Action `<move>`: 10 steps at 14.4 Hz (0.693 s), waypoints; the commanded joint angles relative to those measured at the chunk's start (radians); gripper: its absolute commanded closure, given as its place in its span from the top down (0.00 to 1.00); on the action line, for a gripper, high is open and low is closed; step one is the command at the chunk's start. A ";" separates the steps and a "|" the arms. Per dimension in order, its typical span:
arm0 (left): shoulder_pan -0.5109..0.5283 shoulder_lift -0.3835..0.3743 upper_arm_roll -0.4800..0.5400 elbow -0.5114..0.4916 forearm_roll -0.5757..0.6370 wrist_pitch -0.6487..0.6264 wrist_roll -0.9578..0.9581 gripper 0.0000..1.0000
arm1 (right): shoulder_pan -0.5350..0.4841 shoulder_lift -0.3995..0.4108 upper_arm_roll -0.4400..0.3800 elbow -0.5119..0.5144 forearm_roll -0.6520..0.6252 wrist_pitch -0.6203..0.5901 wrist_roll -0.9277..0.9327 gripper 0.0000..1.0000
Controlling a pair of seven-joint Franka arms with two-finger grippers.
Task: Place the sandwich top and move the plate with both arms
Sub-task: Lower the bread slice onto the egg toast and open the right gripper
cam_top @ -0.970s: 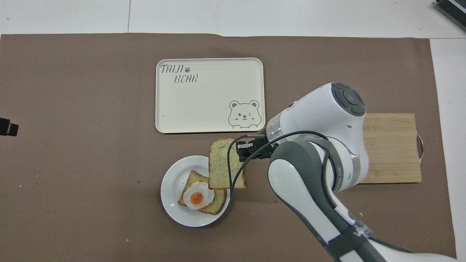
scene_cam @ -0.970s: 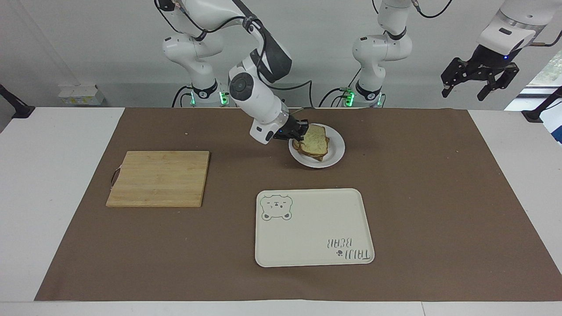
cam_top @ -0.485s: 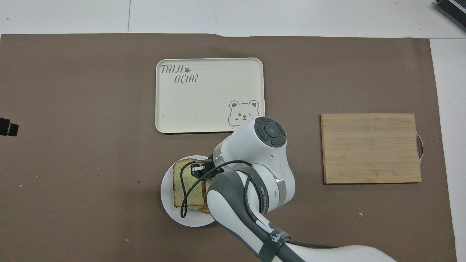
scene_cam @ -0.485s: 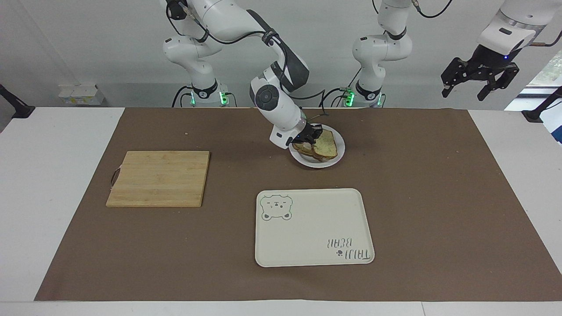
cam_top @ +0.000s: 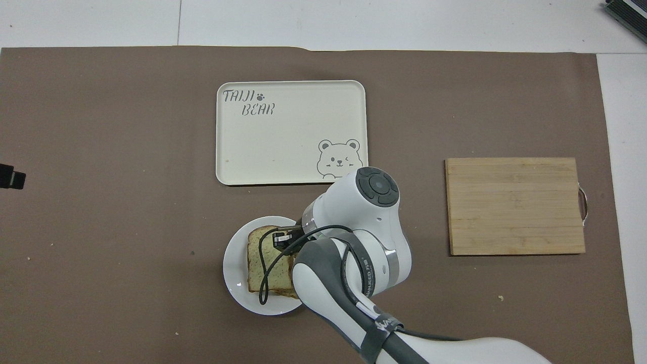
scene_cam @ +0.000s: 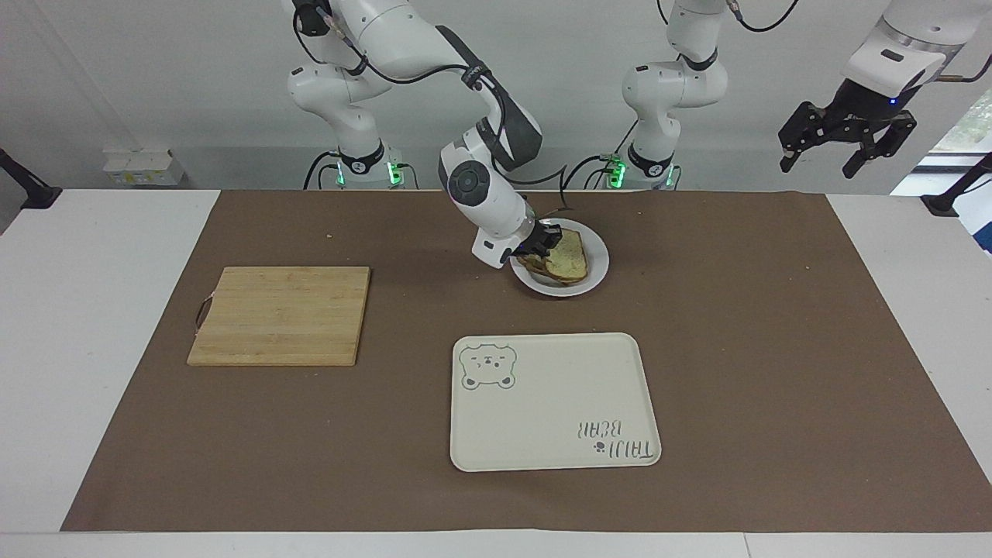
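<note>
White and glossy, the plate (scene_cam: 595, 267) is sitting on the brown mat (scene_cam: 775, 349) close to the robots, nearer to them than the cream tray (scene_cam: 554, 403) with its bear drawing. Resting on it is the sandwich top (scene_cam: 567, 256), a pale speckled slice with a brown crust, lying across the lower slice (scene_cam: 542, 271) whose edge is peeking out underneath (whatever is between the two slices is hidden).

Reaching down from its base, the right arm (scene_cam: 488, 201) is bending over the plate's edge on the right arm's side. Its right gripper (scene_cam: 540, 240) is sitting at the edge of the sandwich top, touching it, and in the overhead view the black fingers (cam_top: 283, 238) are lying over the slice's corner; whether they are pinching the bread or already spread off it I cannot tell.

Hanging high over the left arm's end of the table, the left gripper (scene_cam: 845, 139) is waiting with its fingers spread wide, holding nothing.

Lying toward the right arm's end of the mat is a wooden cutting board (scene_cam: 280, 314), well apart from the plate and the tray.
</note>
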 commanded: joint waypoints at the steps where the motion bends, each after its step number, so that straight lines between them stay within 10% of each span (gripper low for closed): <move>1: 0.010 -0.017 -0.006 -0.016 0.001 0.002 -0.006 1.00 | -0.009 -0.012 0.002 -0.021 0.008 0.040 0.074 0.00; 4: 0.010 -0.017 -0.005 -0.016 0.001 0.002 -0.006 1.00 | -0.005 -0.012 0.002 -0.022 0.008 0.056 0.107 0.00; 6: 0.010 -0.017 -0.006 -0.016 0.001 0.003 -0.006 1.00 | -0.005 -0.012 0.000 -0.021 0.001 0.056 0.107 0.99; 10: 0.010 -0.017 -0.006 -0.016 0.001 0.002 -0.006 1.00 | -0.023 -0.017 -0.003 0.001 -0.295 0.057 0.112 1.00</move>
